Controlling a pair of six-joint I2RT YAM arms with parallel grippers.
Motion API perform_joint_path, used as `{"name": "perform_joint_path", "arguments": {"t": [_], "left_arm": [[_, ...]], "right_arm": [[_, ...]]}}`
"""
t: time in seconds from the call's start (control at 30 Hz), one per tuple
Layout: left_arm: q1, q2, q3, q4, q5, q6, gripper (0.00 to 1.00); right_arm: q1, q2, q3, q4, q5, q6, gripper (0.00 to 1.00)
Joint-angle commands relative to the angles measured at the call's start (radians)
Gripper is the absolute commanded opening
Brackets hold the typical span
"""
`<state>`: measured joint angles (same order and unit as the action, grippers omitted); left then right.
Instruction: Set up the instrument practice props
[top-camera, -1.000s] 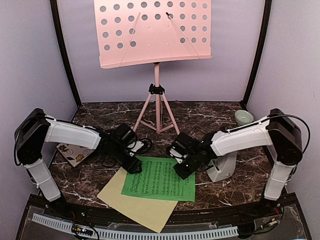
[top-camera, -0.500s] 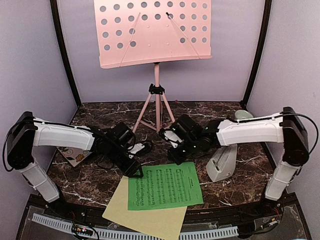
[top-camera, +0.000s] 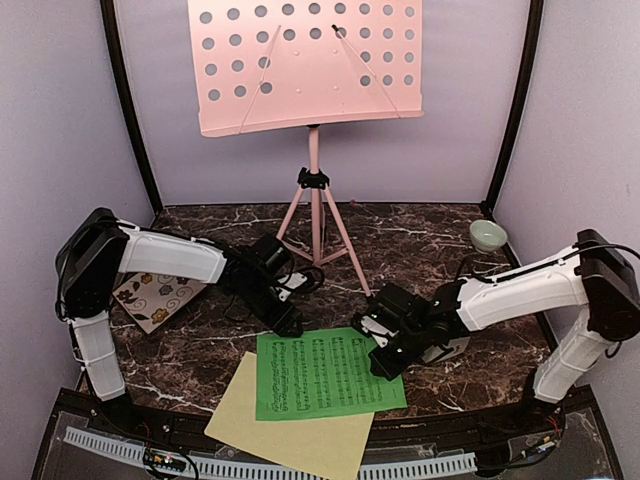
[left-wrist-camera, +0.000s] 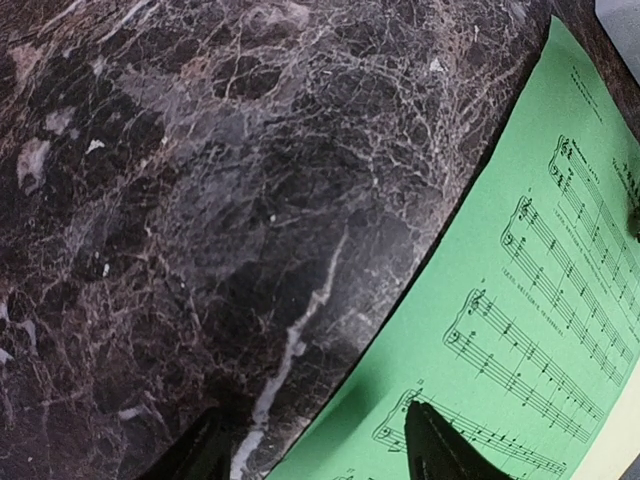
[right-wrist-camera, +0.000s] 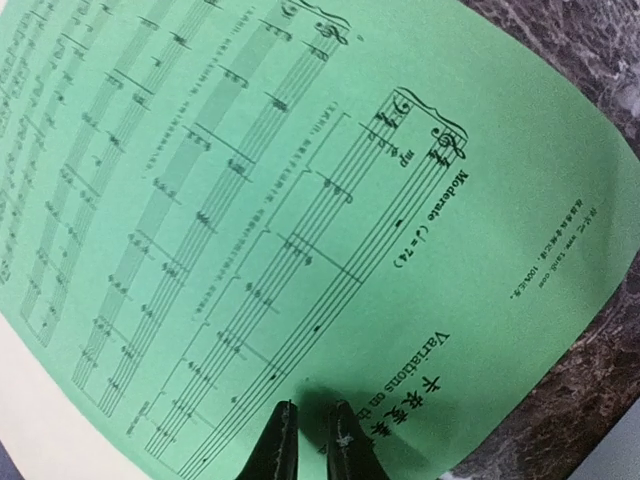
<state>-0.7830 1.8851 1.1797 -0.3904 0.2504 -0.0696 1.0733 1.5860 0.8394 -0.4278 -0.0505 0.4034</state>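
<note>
The pink music stand (top-camera: 310, 65) stands on its tripod at the back. The green music sheet (top-camera: 325, 375) lies flat near the front, partly over the pale yellow music sheet (top-camera: 290, 430). My left gripper (top-camera: 290, 324) is open at the green sheet's far left corner. In the left wrist view its jaws (left-wrist-camera: 315, 455) straddle the edge of the green sheet (left-wrist-camera: 520, 300), holding nothing. My right gripper (top-camera: 383, 364) rests over the sheet's right side. In the right wrist view (right-wrist-camera: 313, 440) its fingers are nearly together above the printed green sheet (right-wrist-camera: 250, 200). The grey metronome (top-camera: 458, 347) is mostly hidden behind the right forearm.
A floral tile (top-camera: 150, 298) lies at the left, under the left arm. A small pale green bowl (top-camera: 487, 236) sits at the back right. The stand's tripod legs (top-camera: 316, 230) spread over the back middle of the marble table (top-camera: 200, 360).
The green sheet slid toward the front and turned, and the yellow sheet shifted with it. My left gripper shifted a little at the sheet's far left corner. My right gripper swung away and came back onto the sheet's right side.
</note>
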Motion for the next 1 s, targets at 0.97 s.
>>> {"name": "perform_joint_path", "arguments": {"t": [0.97], "left_arm": [[0.099, -0.119, -0.077, -0.013, 0.067, -0.024, 0.64]], "right_arm": [[-0.132, 0.122, 0.375, -0.12, 0.01, -0.196, 0.27]]}}
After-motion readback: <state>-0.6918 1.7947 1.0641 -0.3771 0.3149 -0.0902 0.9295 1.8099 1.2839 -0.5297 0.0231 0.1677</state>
